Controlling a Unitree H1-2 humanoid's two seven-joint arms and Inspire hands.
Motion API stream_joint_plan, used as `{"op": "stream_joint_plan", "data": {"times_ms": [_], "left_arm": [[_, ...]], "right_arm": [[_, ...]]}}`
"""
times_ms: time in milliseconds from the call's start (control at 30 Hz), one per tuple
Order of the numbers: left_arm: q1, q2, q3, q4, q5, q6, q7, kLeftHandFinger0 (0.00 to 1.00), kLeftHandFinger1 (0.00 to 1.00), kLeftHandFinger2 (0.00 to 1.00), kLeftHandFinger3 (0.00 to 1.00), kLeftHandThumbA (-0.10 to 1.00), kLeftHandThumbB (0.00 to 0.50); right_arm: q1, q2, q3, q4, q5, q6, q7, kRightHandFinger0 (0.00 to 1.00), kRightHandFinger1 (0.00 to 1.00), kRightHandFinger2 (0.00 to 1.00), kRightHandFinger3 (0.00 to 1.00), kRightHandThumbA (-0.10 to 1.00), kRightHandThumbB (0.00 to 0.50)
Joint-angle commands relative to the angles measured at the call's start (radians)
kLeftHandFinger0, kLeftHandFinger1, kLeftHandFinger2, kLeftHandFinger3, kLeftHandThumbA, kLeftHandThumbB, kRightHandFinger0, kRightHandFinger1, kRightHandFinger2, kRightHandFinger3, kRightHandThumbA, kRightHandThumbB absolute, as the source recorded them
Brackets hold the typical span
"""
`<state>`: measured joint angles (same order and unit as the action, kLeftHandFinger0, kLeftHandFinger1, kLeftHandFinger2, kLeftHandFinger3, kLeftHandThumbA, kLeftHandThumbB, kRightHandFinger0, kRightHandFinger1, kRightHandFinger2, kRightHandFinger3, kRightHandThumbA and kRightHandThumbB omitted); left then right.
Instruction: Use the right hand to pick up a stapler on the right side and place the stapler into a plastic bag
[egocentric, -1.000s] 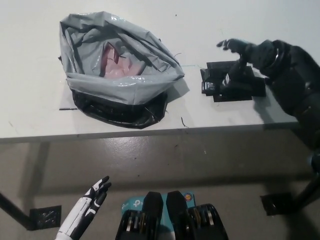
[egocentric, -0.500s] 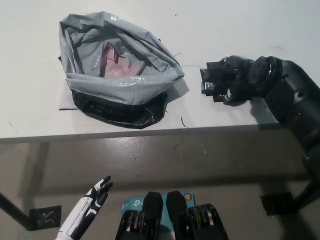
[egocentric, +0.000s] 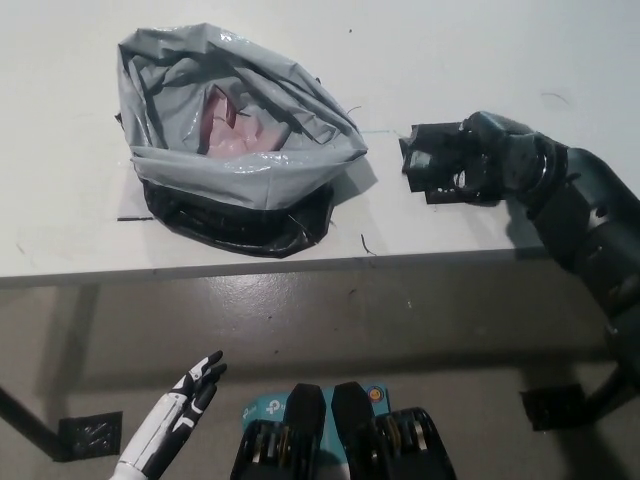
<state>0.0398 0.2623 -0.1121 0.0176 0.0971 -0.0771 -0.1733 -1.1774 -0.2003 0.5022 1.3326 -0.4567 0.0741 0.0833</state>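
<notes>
Across the upper half lay a white tabletop (egocentric: 500, 50), its front edge running level above a grey-olive floor (egocentric: 300, 320). On the table's right part, near that edge, the black right hand (egocentric: 492, 165) had its fingers curled closed around the black stapler (egocentric: 425, 162), which rested on the surface. Bare table separated it from the crumpled grey plastic bag (egocentric: 240, 160), mouth gaping upward, at left. Below the edge the white left hand (egocentric: 188, 400) hung, fingers spread, holding nothing.
</notes>
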Motion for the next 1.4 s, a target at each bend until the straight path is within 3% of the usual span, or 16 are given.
{"op": "stream_joint_plan", "data": {"times_ms": [0, 367, 533, 600, 700, 767, 800, 867, 900, 1033, 1100, 1133, 1233, 1300, 1333, 1367], "left_arm": [[-0.023, 0.020, 0.001, -0.029, 0.011, -0.030, -0.013, 1.00, 1.00, 1.00, 1.00, 1.00, 0.216], [-0.029, 0.020, 0.004, -0.033, 0.005, -0.020, -0.023, 1.00, 1.00, 1.00, 1.00, 1.00, 0.219], [-0.036, 0.023, 0.004, -0.029, 0.004, -0.021, -0.028, 1.00, 1.00, 1.00, 1.00, 1.00, 0.214], [-0.037, 0.022, 0.004, -0.022, 0.005, -0.026, -0.027, 1.00, 1.00, 1.00, 1.00, 1.00, 0.220], [-0.038, 0.022, 0.006, -0.016, 0.000, -0.024, -0.028, 1.00, 1.00, 1.00, 1.00, 1.00, 0.240], [-0.038, 0.021, 0.005, -0.019, 0.000, -0.022, -0.030, 1.00, 1.00, 1.00, 1.00, 1.00, 0.233], [-0.038, 0.022, 0.004, -0.019, 0.003, -0.025, -0.030, 1.00, 1.00, 1.00, 1.00, 1.00, 0.219], [-0.037, 0.023, 0.003, -0.019, 0.006, -0.027, -0.029, 1.00, 1.00, 1.00, 1.00, 1.00, 0.218], [-0.036, 0.022, 0.003, -0.020, 0.005, -0.026, -0.029, 1.00, 1.00, 1.00, 1.00, 1.00, 0.217], [-0.036, 0.022, 0.003, -0.022, 0.008, -0.025, -0.027, 1.00, 1.00, 1.00, 1.00, 1.00, 0.217], [-0.036, 0.022, 0.003, -0.023, 0.008, -0.023, -0.028, 1.00, 1.00, 1.00, 1.00, 1.00, 0.224], [-0.036, 0.022, 0.003, -0.023, 0.006, -0.020, -0.029, 1.00, 1.00, 1.00, 1.00, 1.00, 0.224], [-0.036, 0.023, 0.003, -0.023, 0.003, -0.019, -0.031, 1.00, 1.00, 1.00, 1.00, 1.00, 0.218], [-0.035, 0.022, 0.003, -0.023, 0.001, -0.017, -0.032, 1.00, 1.00, 1.00, 1.00, 1.00, 0.223], [-0.034, 0.023, 0.003, -0.022, 0.003, -0.019, -0.032, 1.00, 1.00, 1.00, 1.00, 1.00, 0.224], [-0.034, 0.023, 0.002, -0.022, 0.004, -0.020, -0.032, 1.00, 1.00, 1.00, 1.00, 1.00, 0.224]], "right_arm": [[-0.041, -0.016, -0.037, -0.001, -0.002, -0.104, -0.211, 0.00, 0.18, 0.37, 0.40, 0.09, 0.197], [-0.046, -0.024, -0.055, 0.014, 0.002, -0.120, -0.227, 0.00, 0.22, 0.43, 0.37, 0.20, 0.174], [-0.045, -0.018, -0.202, 0.009, 0.140, -0.130, -0.191, 0.00, 0.34, 0.61, 0.41, 0.12, 0.184], [-0.047, -0.010, -0.308, 0.004, 0.230, -0.109, -0.169, 0.05, 0.46, 0.73, 0.47, 0.15, 0.190], [-0.055, 0.004, -0.465, 0.005, 0.353, -0.075, -0.143, 0.08, 0.56, 0.80, 0.60, 0.11, 0.194], [-0.059, 0.011, -0.583, 0.009, 0.454, -0.071, -0.120, 0.06, 0.50, 0.75, 0.57, 0.05, 0.200], [-0.068, 0.022, -0.732, 0.006, 0.587, -0.040, -0.101, 0.06, 0.48, 0.75, 0.87, 0.00, 0.204], [-0.075, 0.029, -0.824, 0.004, 0.657, -0.014, -0.092, 0.01, 0.41, 0.71, 0.80, -0.02, 0.207], [-0.081, 0.034, -0.875, -0.001, 0.685, -0.001, -0.084, 0.00, 0.37, 0.68, 0.57, 0.01, 0.189], [-0.104, 0.048, -0.966, -0.022, 0.729, 0.032, -0.055, 0.00, 0.28, 0.67, 0.43, 0.05, 0.162], [-0.122, 0.057, -0.991, -0.028, 0.735, 0.044, -0.026, 0.00, 0.25, 0.65, 0.22, 0.07, 0.141], [-0.128, 0.061, -0.996, -0.032, 0.731, 0.045, -0.022, 0.00, 0.26, 0.65, 0.17, 0.07, 0.157], [-0.143, 0.076, -1.007, -0.051, 0.720, 0.053, -0.016, 0.00, 0.23, 0.62, 0.21, 0.03, 0.162], [-0.163, 0.097, -1.014, -0.073, 0.710, 0.076, -0.012, 0.00, 0.20, 0.58, 0.20, 0.01, 0.133], [-0.173, 0.115, -1.021, -0.096, 0.711, 0.088, -0.016, 0.00, 0.20, 0.58, 0.36, 0.00, 0.117], [-0.175, 0.120, -1.024, -0.103, 0.710, 0.092, -0.017, 0.00, 0.19, 0.58, 0.36, -0.01, 0.114]]}}
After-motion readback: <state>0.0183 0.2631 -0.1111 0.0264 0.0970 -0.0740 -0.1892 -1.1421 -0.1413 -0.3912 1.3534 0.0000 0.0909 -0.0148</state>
